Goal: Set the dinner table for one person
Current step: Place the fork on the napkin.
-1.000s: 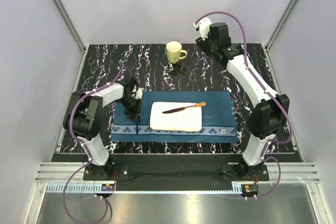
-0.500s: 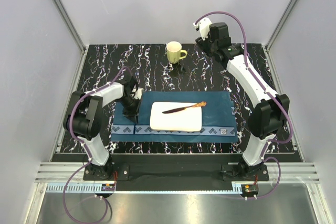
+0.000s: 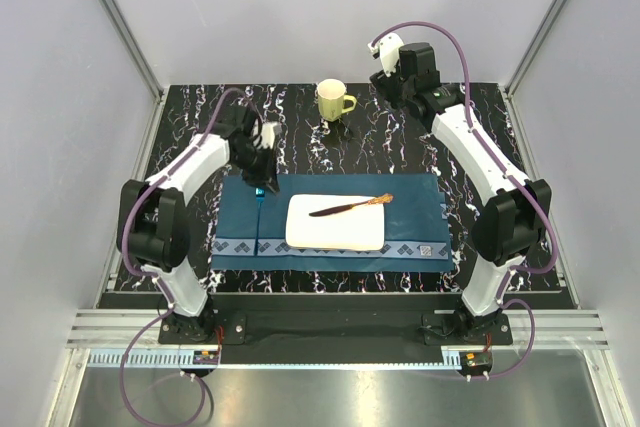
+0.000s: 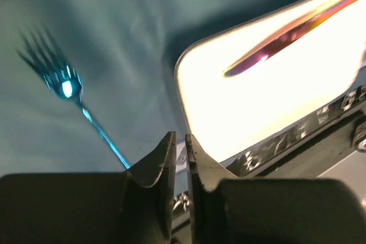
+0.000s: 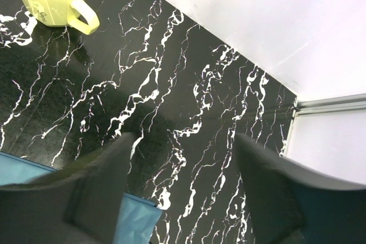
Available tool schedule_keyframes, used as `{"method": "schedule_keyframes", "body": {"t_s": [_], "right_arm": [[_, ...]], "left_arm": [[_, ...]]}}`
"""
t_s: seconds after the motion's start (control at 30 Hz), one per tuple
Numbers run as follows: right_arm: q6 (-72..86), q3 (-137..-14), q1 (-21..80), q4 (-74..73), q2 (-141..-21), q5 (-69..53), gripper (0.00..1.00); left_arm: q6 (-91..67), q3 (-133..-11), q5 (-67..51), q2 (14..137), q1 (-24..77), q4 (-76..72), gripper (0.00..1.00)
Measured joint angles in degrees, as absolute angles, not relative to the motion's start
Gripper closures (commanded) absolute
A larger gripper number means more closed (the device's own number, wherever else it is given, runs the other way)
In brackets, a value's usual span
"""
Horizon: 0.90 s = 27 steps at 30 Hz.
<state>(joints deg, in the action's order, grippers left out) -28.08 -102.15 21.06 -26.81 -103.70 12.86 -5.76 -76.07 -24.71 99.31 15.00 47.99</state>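
Left hand [image 4: 179, 141] closed, empty, near tines of blue metal fork [image 4: 66, 87]. Right hand [image 5: 184, 144] open near far edge of black veined surface [image 5: 171, 84].

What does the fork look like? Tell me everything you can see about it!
The fork is thin and shiny blue, like coloured metal, with a small head of tines and a long, straight, slim handle. It lies flat on the dark blue placemat, left of the white plate and not touching it. The handle's end points away from the left hand, and they do not touch.
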Motion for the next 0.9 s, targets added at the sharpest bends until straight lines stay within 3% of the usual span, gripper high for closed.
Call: {"method": "schedule_keyframes", "body": {"t_s": [0.1, 0.13, 0.17, 0.2, 0.23, 0.4, 0.57, 0.73, 0.9], "right_arm": [[-27.1, -102.1, 21.1, -27.0, -103.7, 12.7, 0.01], [-26.7, -102.2, 21.1, -27.3, -103.7, 12.5, 0.0], [-25.9, -102.2, 21.1, -27.9, -103.7, 12.3, 0.0], [-25.0, -102.3, 21.1, -28.8, -103.7, 11.9, 0.0], [-24.0, -102.6, 21.1, -30.2, -103.7, 10.8, 0.0], [-21.4, -104.0, 21.1, -37.2, -103.7, 0.8, 0.01], [-29.3, -104.4, 22.5, -50.0, -103.6, -12.3, 0.09], [-41.2, -98.5, 26.9, -55.4, -102.9, -11.0, 0.01], [-52.2, -90.7, 30.3, -55.9, -102.3, -4.8, 0.0]], "left_arm": [[-5.6, -82.0, -24.6, 99.4, 15.0, 48.4, 0.66], [-5.3, -84.8, -24.0, 99.5, 15.0, 48.6, 0.51], [-4.9, -88.0, -23.3, 99.9, 14.9, 48.9, 0.18], [-4.3, -91.5, -22.3, 100.2, 14.7, 49.0, 0.05], [-4.4, -95.1, -21.2, 100.6, 14.5, 49.0, 0.01], [-1.3, -104.1, -14.8, 100.6, 12.7, 47.7, 0.01], [3.4, -105.5, -11.0, 100.6, 10.6, 50.6, 0.01], [9.4, -108.4, -6.5, 100.6, 10.4, 52.8, 0.01], [11.3, -110.2, -3.1, 100.6, 10.5, 53.2, 0.01]]}}
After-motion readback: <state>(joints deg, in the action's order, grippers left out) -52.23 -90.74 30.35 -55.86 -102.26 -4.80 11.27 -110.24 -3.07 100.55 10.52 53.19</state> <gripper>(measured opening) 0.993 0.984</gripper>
